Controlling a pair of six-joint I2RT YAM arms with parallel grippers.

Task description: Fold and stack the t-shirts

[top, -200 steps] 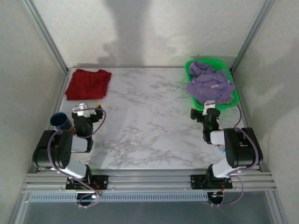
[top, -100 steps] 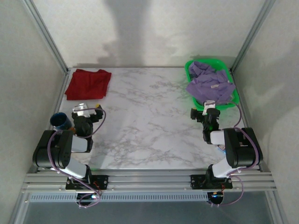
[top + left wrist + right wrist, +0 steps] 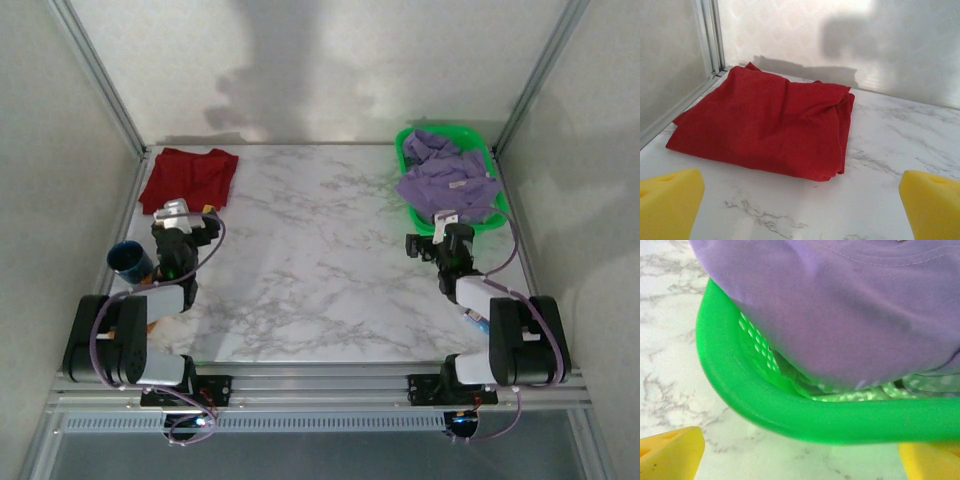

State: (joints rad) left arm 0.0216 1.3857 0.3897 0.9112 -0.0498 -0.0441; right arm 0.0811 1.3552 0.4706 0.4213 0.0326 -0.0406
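Holding the left arm bent at the near edge of the table (image 3: 320, 280), aiming at 11 o'clock. Holding the right arm the same way, aiming at 12 o'clock.

Holding the left pincer a little higher now than a second ago. Bringing the left pincer (image 3: 180, 210) (image 3: 800, 202) up closer to the dark red t-shirt (image 3: 188, 178) (image 3: 765, 130). Bringing the right pincer (image 3: 446, 220) (image 3: 800, 455) a little closer to the green basket (image 3: 402, 150) (image 3: 790, 412). Leaving the cloth and the basket just where they were.

Keeping the left pincer spread wide apart, its yellow fingertips (image 3: 670, 200) sitting at the two bottom corners of the wrist view, holding nothing and touching nothing. Looking straight at the dark red t-shirt, folded flat at 10 o'clock on the table, by the back left corner.

Keeping the right pincer spread wide apart too, holding nothing. Hovering just beside the near rim of the green basket, too close to tell if touching. Showing the lavender t-shirts (image 3: 450, 180) (image 3: 840, 305) piled in the green basket at 2 o'clock, with one hanging over the rim.
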